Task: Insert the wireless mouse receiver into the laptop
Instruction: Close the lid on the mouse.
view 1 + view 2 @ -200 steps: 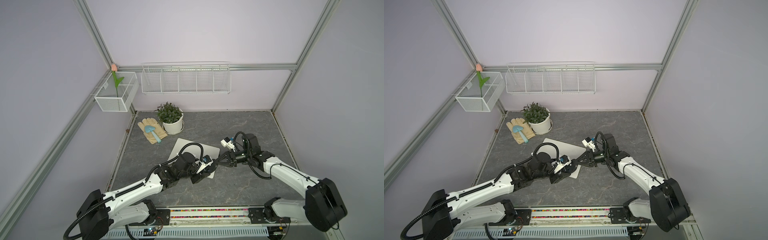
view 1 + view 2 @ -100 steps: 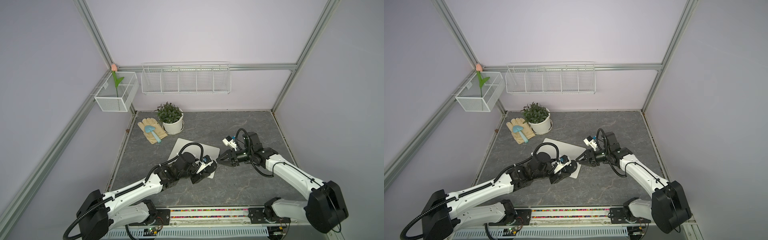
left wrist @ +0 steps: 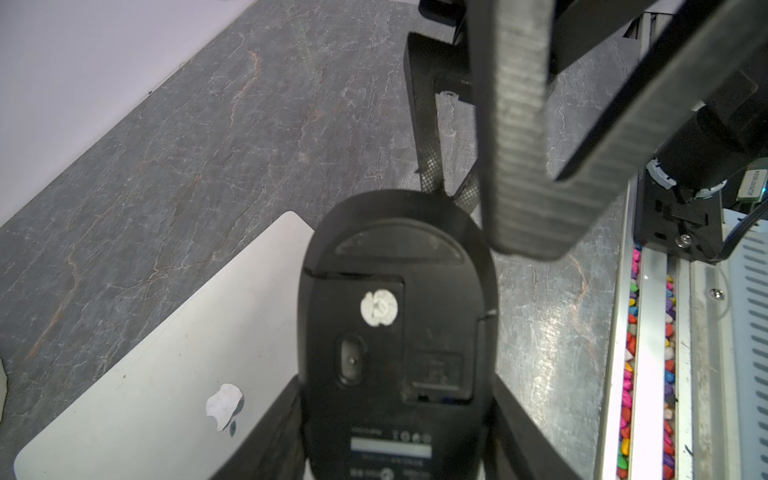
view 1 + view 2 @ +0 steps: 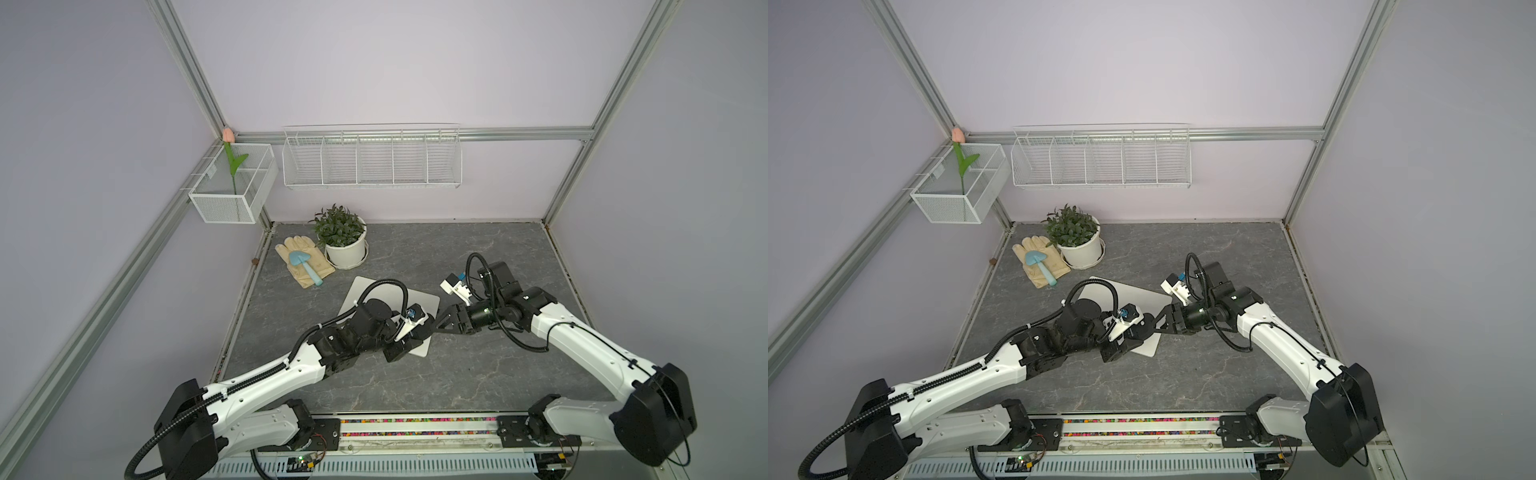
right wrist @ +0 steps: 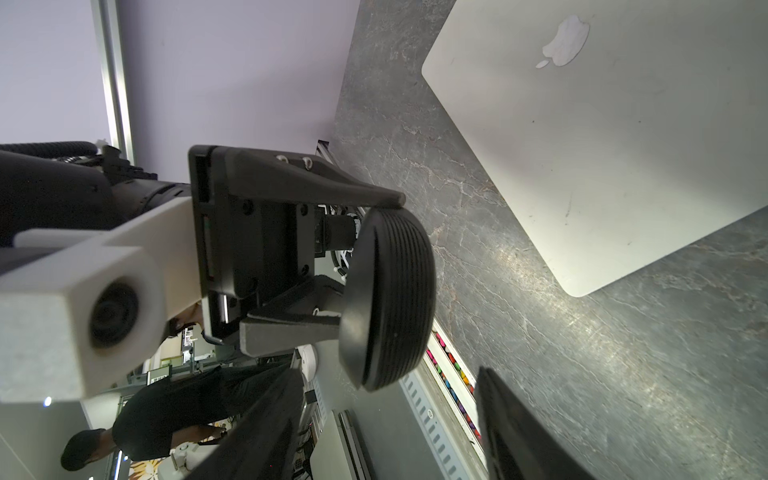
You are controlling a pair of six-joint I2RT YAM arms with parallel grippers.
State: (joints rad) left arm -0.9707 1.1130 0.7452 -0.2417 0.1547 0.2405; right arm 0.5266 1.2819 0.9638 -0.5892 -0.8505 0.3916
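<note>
My left gripper (image 3: 397,384) is shut on a black mouse (image 3: 395,291), gripping its sides. The mouse's underside faces the left wrist camera, above the near right corner of the laptop (image 4: 424,299). The laptop is silver, lies closed and flat, and shows its apple logo (image 5: 567,39). Seen edge-on in the right wrist view, the mouse (image 5: 386,299) hangs just ahead of my right gripper (image 5: 386,386), which is open and empty. In both top views the two grippers meet tip to tip (image 4: 434,330) (image 4: 1152,328). The wireless mouse receiver is hidden; a dark recess (image 3: 438,374) in the mouse cannot be read.
A potted plant (image 4: 345,249) and gloves with a blue trowel (image 4: 305,262) sit at the back left. A wire shelf (image 4: 372,156) and a mesh basket (image 4: 232,191) hang on the walls. A rail of coloured stones (image 4: 415,422) runs along the front edge.
My right gripper's jaws have widened from nearly shut to open, still close in front of the mouse, and its wrist has shifted slightly. The left arm and the mouse have risen slightly.
</note>
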